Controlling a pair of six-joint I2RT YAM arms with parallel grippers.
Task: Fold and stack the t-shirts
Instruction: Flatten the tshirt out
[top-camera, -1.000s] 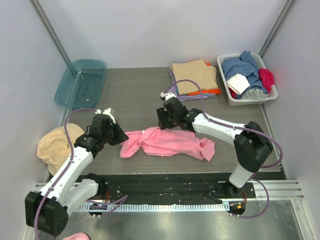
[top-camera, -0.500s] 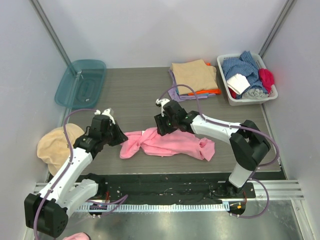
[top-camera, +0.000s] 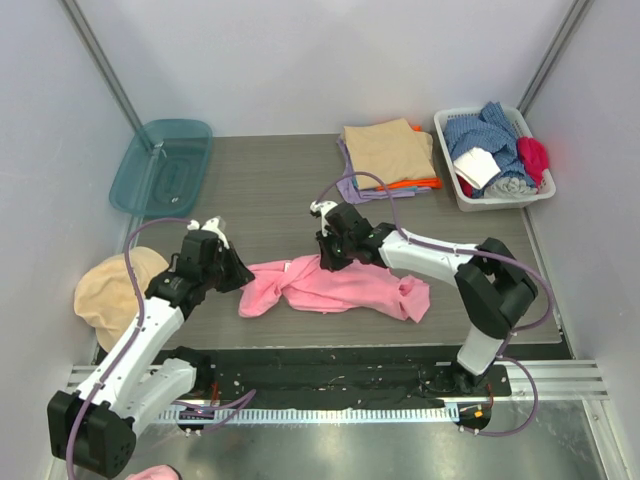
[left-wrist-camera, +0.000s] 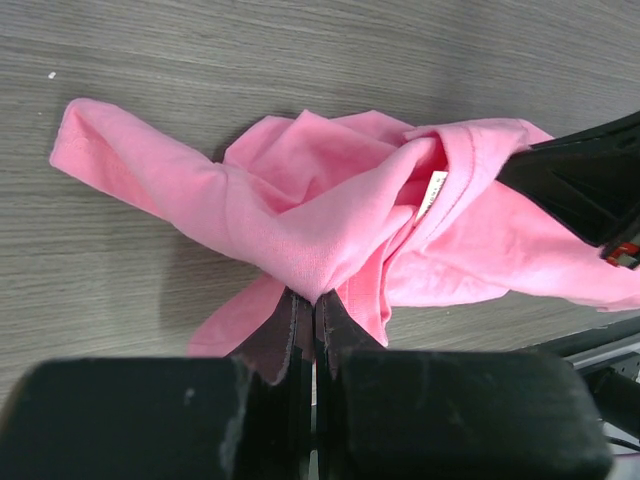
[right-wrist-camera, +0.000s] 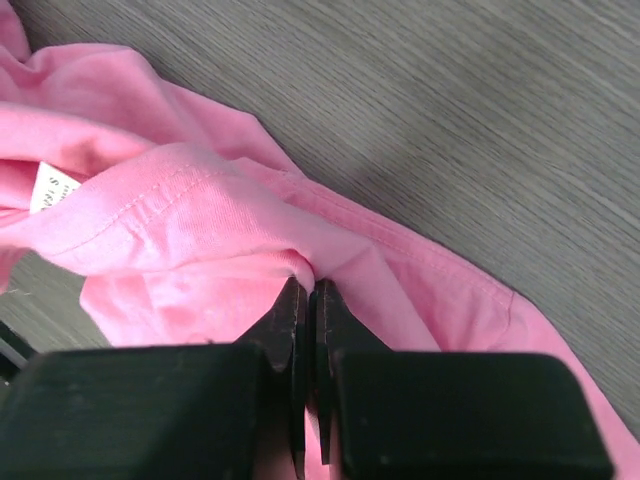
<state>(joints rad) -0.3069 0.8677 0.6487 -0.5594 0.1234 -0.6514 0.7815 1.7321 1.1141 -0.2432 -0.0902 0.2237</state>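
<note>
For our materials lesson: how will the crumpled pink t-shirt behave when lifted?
Probably floppy: the pink t-shirt lies bunched in soft folds. It will likely sag between the left gripper and right gripper, each pinching a small tuck.

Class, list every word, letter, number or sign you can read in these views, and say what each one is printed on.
"S": it looks like this letter, though that is not certain. It is on the white neck label of the pink t-shirt.
The smaller print on the same label is too small and blurred to read.
Nothing else in any view carries readable text.
</note>
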